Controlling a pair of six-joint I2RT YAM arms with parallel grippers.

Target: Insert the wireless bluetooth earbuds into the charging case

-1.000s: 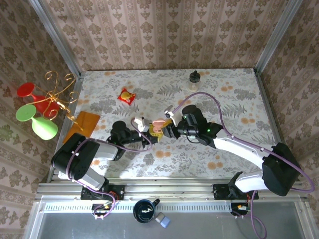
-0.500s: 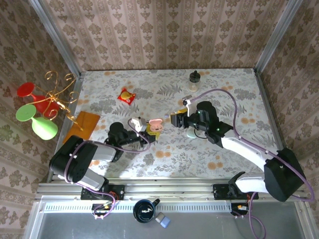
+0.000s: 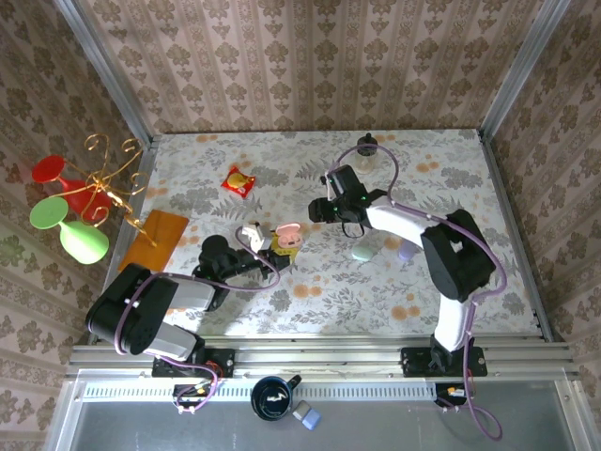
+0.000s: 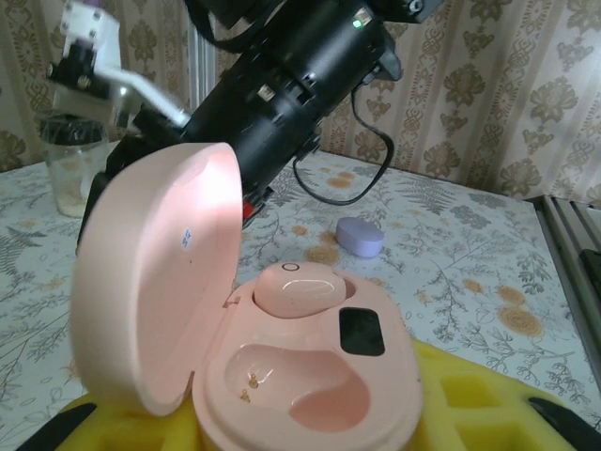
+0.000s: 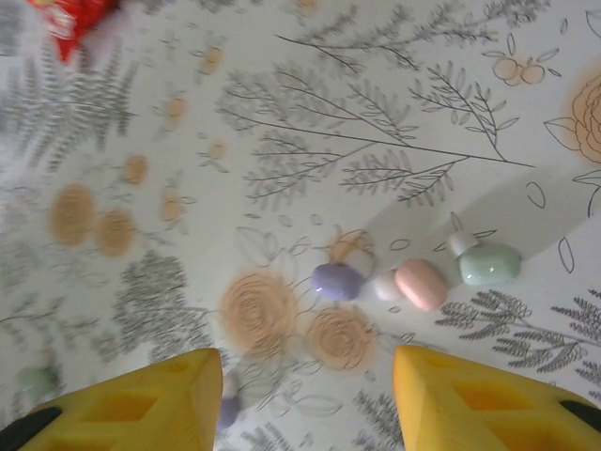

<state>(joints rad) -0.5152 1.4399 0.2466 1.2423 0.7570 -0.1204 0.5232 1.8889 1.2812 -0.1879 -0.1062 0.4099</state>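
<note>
Loose earbuds [image 5: 335,281] sit clustered on the desk [image 5: 376,94] below the right gripper [image 5: 305,395], jaws spread, nothing held. Left gripper [image 3: 272,241] jaws pinch the open charging case [image 4: 319,399]: one seated bud [image 4: 299,287], one well empty. Step looks like picking the second bud; next move: drop down, centre on the pink bud [image 5: 421,284]

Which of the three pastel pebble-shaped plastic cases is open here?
The pink case, lid raised, held in the left gripper with one pink bud seated inside. The mint-green case and the lilac case lie shut on the table.
</note>
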